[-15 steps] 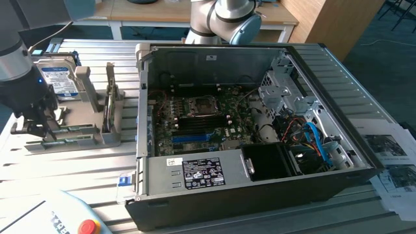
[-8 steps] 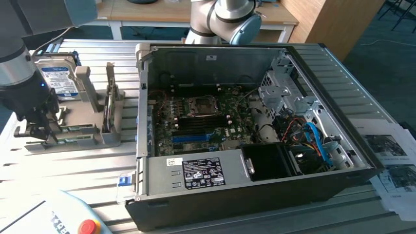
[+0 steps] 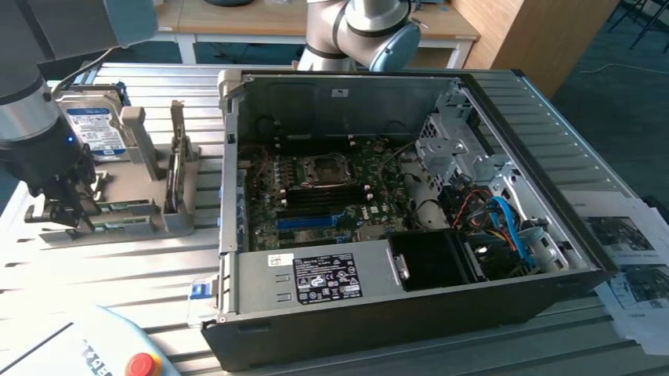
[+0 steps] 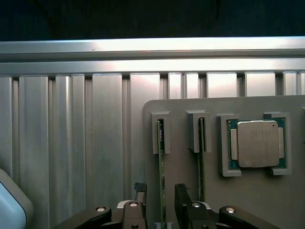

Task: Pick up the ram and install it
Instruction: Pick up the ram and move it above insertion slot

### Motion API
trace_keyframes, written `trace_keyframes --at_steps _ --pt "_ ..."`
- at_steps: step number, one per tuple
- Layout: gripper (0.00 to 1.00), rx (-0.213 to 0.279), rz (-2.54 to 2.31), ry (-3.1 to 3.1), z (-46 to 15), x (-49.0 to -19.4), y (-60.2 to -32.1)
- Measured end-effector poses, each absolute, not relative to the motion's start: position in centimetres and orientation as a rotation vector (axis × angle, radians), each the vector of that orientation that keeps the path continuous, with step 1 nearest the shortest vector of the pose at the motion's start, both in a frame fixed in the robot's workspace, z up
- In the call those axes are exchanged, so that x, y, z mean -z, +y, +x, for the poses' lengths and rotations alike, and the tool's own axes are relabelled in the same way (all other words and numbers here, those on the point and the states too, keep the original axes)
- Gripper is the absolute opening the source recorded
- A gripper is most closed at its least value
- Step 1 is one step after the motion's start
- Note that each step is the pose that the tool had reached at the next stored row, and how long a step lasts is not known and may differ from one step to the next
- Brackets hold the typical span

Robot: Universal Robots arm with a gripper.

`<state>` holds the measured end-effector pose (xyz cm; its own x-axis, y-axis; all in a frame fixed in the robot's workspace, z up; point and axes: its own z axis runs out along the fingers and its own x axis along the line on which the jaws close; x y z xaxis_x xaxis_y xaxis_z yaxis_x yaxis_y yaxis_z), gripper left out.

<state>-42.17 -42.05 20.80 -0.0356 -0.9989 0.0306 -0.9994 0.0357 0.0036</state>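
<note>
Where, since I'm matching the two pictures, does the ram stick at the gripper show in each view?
Exterior view: the ram stands on edge in the gray tray at the exterior view's left, by the gripper.
Wrist view: the ram runs from its slot to between the open gripper's fingers.
Shared landmark: the gray tray holding it.

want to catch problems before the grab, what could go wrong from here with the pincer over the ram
1. The open pincer straddles the ram, which stands on edge in the grey holder; closing off-centre could tilt or jam it there.
2. A second stick stands close beside one finger; that finger could clip it.
3. Cables crowd the open computer case beside the motherboard; the ram might snag going in.
</note>
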Motion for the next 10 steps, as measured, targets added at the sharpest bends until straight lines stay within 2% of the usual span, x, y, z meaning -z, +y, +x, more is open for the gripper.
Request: trace_keyframes --at_steps 10 --pt "0.37 -0.024 2.162 -2.241 -41.22 -20.79 -42.3"
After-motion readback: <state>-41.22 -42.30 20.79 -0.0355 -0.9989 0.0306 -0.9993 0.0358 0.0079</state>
